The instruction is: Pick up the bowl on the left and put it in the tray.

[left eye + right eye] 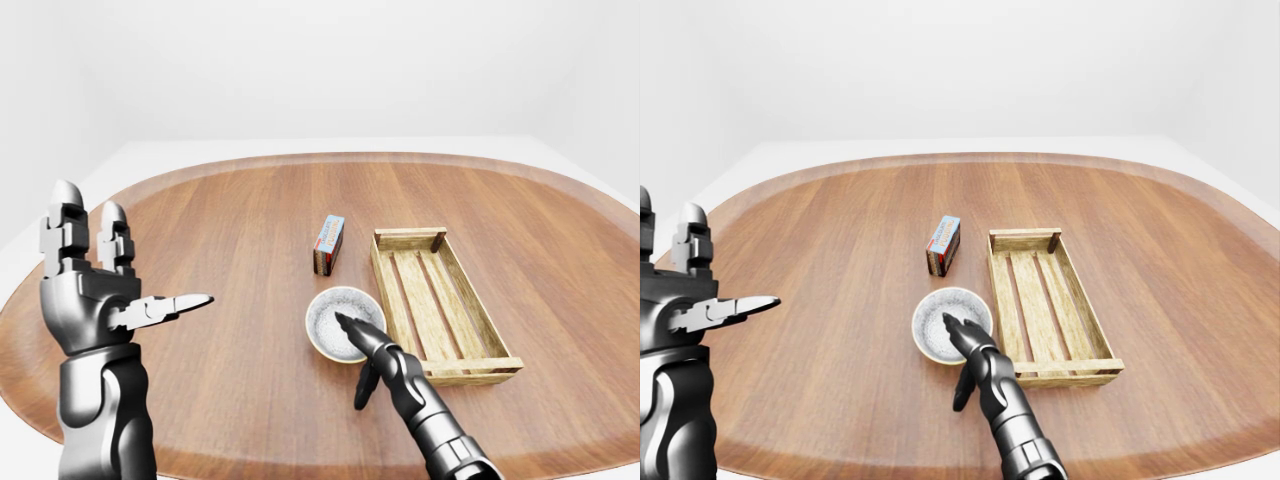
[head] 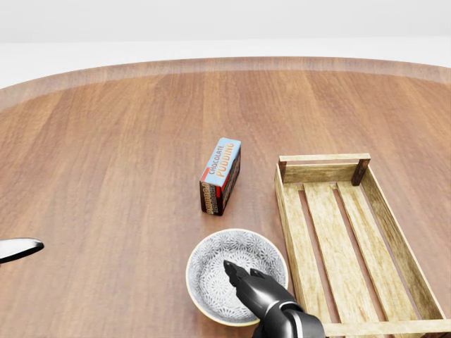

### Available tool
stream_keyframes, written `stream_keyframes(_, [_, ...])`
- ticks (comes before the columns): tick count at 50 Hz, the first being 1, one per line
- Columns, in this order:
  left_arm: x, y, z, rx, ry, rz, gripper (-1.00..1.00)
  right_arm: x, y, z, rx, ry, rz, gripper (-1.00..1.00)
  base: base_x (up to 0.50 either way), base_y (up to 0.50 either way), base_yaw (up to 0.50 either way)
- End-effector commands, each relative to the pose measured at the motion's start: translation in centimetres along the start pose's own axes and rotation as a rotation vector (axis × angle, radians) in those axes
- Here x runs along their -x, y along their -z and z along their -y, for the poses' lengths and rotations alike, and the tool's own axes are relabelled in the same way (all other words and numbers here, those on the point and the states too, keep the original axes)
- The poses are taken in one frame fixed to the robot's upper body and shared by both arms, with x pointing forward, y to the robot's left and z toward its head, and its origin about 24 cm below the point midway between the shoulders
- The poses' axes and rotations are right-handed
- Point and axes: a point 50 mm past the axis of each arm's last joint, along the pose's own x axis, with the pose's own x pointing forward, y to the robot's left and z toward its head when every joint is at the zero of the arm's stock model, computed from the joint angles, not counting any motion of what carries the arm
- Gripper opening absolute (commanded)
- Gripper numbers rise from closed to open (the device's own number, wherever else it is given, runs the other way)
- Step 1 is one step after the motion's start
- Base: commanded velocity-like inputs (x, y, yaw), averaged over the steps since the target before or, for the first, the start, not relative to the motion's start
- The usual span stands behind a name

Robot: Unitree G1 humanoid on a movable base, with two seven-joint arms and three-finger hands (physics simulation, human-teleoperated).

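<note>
The patterned grey bowl with a cream rim sits on the wooden table, low in the head view, just left of the slatted wooden tray. My right hand reaches over the bowl's near rim. Its pointed fingers lie inside the bowl, while the thumb hangs outside below the rim, spread apart and not clamped. The bowl rests flat on the table. My left hand is raised at the left of the left-eye view, open and empty, far from the bowl.
A chocolate pudding box stands on its long edge just above the bowl and left of the tray's far corner. The tray holds nothing. The round table's edge curves close below my arms in the eye views.
</note>
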Motion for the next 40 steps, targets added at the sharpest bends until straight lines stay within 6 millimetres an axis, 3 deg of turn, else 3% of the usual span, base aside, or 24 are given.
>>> stream_keyframes(1, [0.1,0.1,0.1,-0.002,0.004,-0.004,1.00,-0.3,0.1,-1.1,-0.013,-0.034,-0.011,1.00,0.00,0.00,0.00])
stream_keyframes(4, [0.1,0.1,0.2,-0.002,0.007,-0.006,1.00,-0.4,0.1,-1.1,-0.011,-0.037,-0.011,1.00,0.00,0.00,0.00])
stream_keyframes(5, [0.1,0.1,0.2,-0.003,0.008,-0.006,1.00,-0.4,0.1,-1.1,-0.010,-0.039,-0.011,0.56,0.01,0.00,0.00])
stream_keyframes(6, [0.1,0.1,0.2,-0.002,0.008,-0.005,1.00,-0.4,0.0,-1.2,-0.005,-0.045,-0.009,-0.92,0.00,0.00,0.00])
stream_keyframes(7, [0.1,0.1,0.3,-0.002,0.009,-0.004,1.00,-0.4,0.0,-1.4,-0.007,-0.047,-0.012,-1.00,0.00,0.00,0.00])
stream_keyframes(27, [0.2,0.1,0.4,-0.002,0.014,-0.004,1.00,-0.6,-0.6,-1.8,-0.007,-0.064,0.002,-1.00,0.00,0.00,0.00])
stream_keyframes(34, [0.2,0.2,0.5,-0.003,0.016,-0.010,1.00,0.0,-2.5,-0.8,0.063,-0.063,0.064,-1.00,0.00,0.00,0.00])
stream_keyframes(40, [0.3,-0.2,0.6,-0.002,0.018,0.007,1.00,0.7,-5.2,1.3,0.165,-0.044,0.127,-1.00,0.00,0.00,0.00])
